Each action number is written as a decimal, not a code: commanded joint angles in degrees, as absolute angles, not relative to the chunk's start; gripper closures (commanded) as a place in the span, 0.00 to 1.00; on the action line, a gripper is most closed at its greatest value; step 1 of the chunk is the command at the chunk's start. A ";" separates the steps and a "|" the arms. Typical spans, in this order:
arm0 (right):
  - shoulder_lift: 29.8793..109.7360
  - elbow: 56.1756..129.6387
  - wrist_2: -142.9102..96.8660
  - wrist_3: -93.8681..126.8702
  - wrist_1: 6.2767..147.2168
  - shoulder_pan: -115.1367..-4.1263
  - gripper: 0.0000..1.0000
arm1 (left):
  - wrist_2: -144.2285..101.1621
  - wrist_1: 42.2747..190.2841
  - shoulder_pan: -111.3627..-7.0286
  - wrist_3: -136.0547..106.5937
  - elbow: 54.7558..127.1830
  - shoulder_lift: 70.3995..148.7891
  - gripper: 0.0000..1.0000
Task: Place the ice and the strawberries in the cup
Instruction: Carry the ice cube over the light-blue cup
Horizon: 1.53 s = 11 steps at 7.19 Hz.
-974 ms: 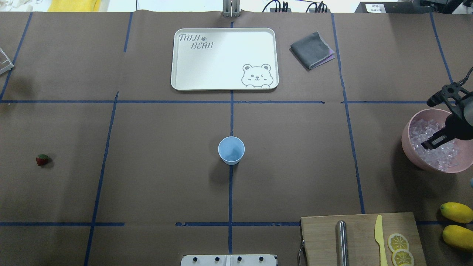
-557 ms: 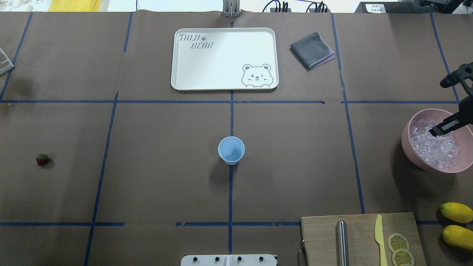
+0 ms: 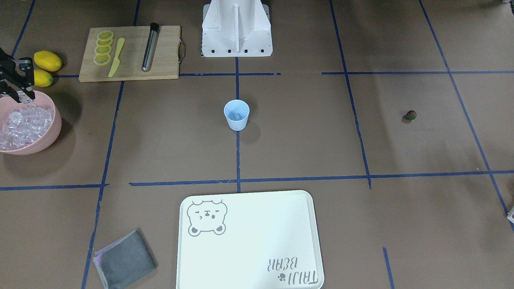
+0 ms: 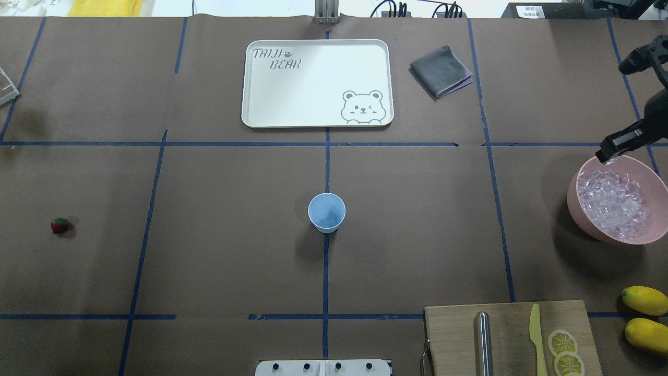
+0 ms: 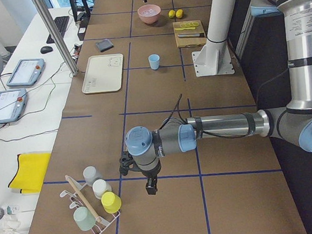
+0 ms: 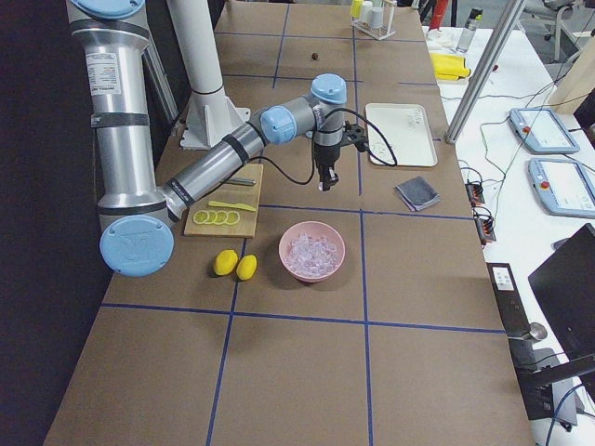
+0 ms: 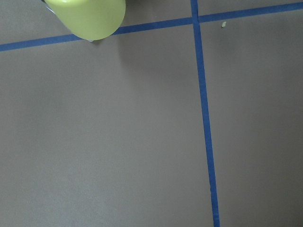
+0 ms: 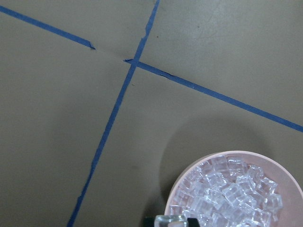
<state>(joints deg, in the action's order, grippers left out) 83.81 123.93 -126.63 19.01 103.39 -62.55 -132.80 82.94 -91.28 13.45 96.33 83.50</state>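
Note:
The pale blue cup (image 4: pixel 326 211) stands upright at the table's middle, also in the front view (image 3: pixel 236 114); a pale shape lies at its bottom. The strawberry (image 4: pixel 59 225) lies alone far left on the table. Loose ice (image 4: pixel 616 203) fills the pink bowl (image 4: pixel 574 194) at the right edge. My right gripper (image 4: pixel 606 155) hangs above the bowl's far rim, shut on one ice cube (image 8: pixel 170 220), which also shows in the front view (image 3: pixel 25 98). My left gripper (image 5: pixel 151 188) shows only in the exterior left view, far from the cup; I cannot tell its state.
A white bear tray (image 4: pixel 250 83) and a grey cloth (image 4: pixel 440 70) lie at the far side. A cutting board (image 4: pixel 454 334) with a yellow knife, metal rod and lemon slices sits front right, two lemons (image 4: pixel 645 300) beside it. A cup rack (image 5: pixel 93 211) stands by the left arm.
My right gripper has risen out of the pink bowl's ice and moved toward the bowl's far rim, carrying one ice cube. The cup and strawberry have not moved.

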 commanded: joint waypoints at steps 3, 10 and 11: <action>67.28 123.05 -120.44 47.21 103.80 -45.49 0.98 | -132.80 83.06 -91.23 13.45 96.33 83.50 0.00; 46.95 109.19 -104.69 66.44 103.98 -28.66 0.99 | -132.71 82.97 -91.23 13.45 96.15 83.50 0.00; 45.11 105.51 -102.76 66.97 103.71 -27.17 0.99 | -132.71 82.97 -91.23 13.45 96.15 83.50 0.00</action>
<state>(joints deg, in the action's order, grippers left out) 47.53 109.73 -104.84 66.04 103.97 -28.88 -132.72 82.97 -91.23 13.45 96.17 83.50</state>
